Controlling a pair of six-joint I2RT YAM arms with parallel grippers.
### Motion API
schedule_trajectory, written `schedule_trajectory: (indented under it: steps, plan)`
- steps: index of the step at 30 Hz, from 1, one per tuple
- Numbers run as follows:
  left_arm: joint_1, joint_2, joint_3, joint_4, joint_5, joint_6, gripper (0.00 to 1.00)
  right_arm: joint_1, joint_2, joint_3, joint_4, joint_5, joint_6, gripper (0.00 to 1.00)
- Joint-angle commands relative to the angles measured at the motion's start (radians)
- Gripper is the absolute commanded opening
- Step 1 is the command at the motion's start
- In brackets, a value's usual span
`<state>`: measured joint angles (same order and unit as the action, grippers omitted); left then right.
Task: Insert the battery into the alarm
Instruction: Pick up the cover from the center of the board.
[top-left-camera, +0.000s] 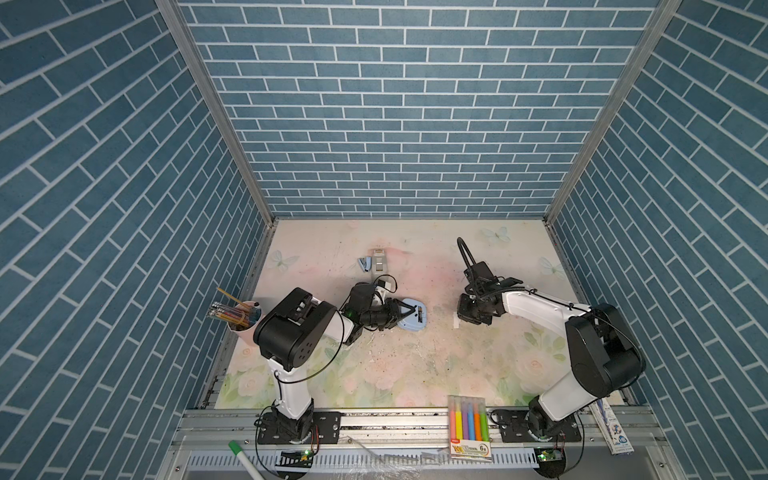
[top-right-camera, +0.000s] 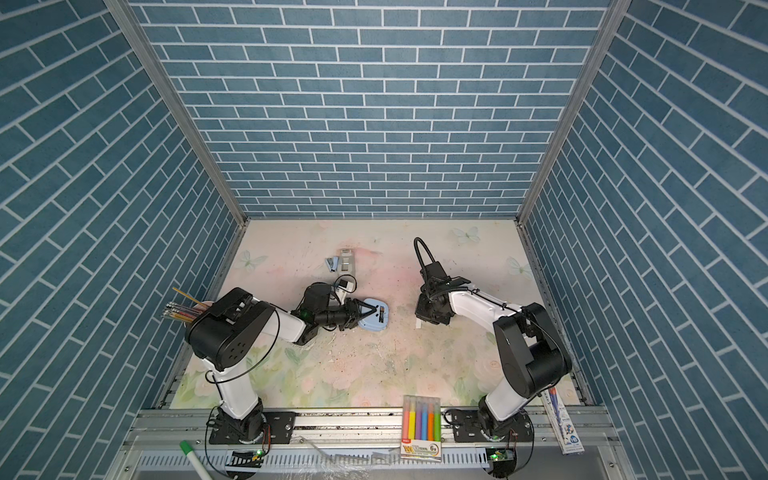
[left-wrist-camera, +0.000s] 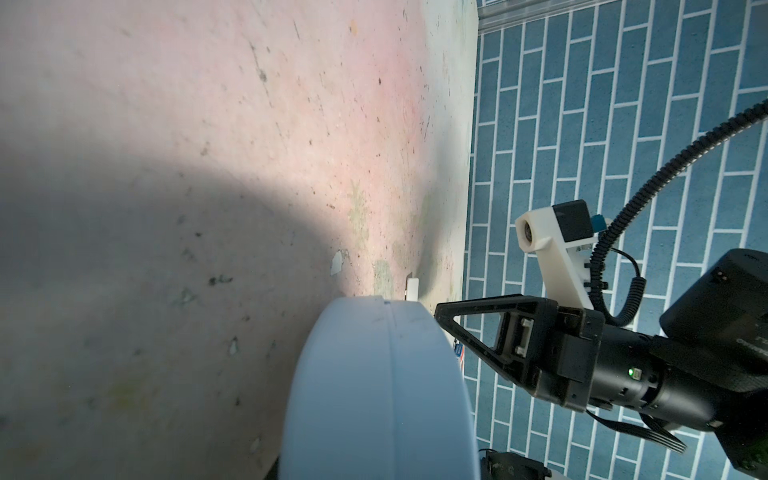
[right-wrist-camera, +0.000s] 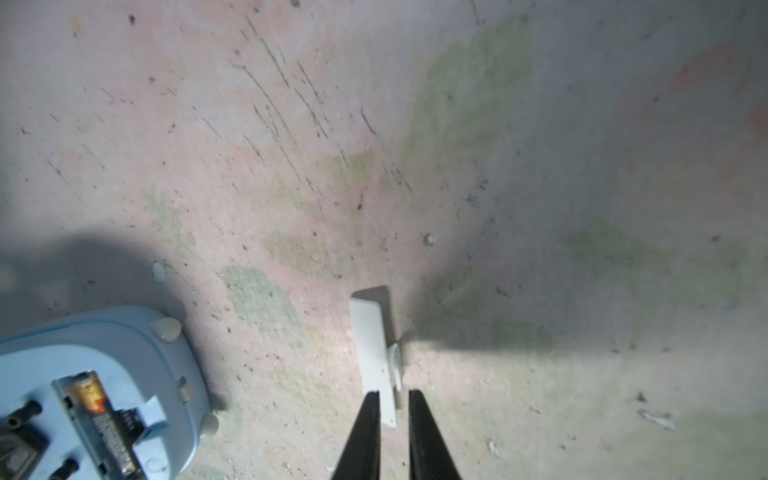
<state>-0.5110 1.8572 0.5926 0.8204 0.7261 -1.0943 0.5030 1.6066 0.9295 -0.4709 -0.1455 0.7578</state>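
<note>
The battery (right-wrist-camera: 106, 419) sits in the back slot of the alarm (right-wrist-camera: 137, 345), which the left gripper (top-left-camera: 409, 313) clamps; the right gripper (right-wrist-camera: 394, 399), jaws narrowly apart and empty, straddles the white battery cover (right-wrist-camera: 372, 340) lengthwise

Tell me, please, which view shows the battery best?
The right wrist view: the battery lies close up in the open slot of the alarm, gold end visible. Both top views show only a small dark sliver; the left wrist view hides it.

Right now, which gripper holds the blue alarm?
The left gripper: it clamps the alarm by its edge, while the right gripper stands apart, over a white cover.
</note>
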Motion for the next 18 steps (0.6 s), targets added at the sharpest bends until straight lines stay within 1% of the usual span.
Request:
schedule_trajectory:
  steps: [1, 6, 18]
  plan:
    - [-0.004, 0.035, -0.006, -0.097, -0.038, 0.02, 0.01, -0.007, 0.014, -0.027, 0.028, -0.035, -0.02, 0.16]
    - [-0.005, 0.035, -0.005, -0.094, -0.037, 0.021, 0.01, -0.016, 0.014, -0.047, 0.05, -0.028, -0.02, 0.16]
    - [-0.004, 0.035, -0.006, -0.096, -0.037, 0.02, 0.01, -0.036, 0.009, -0.092, 0.158, -0.08, -0.025, 0.16]
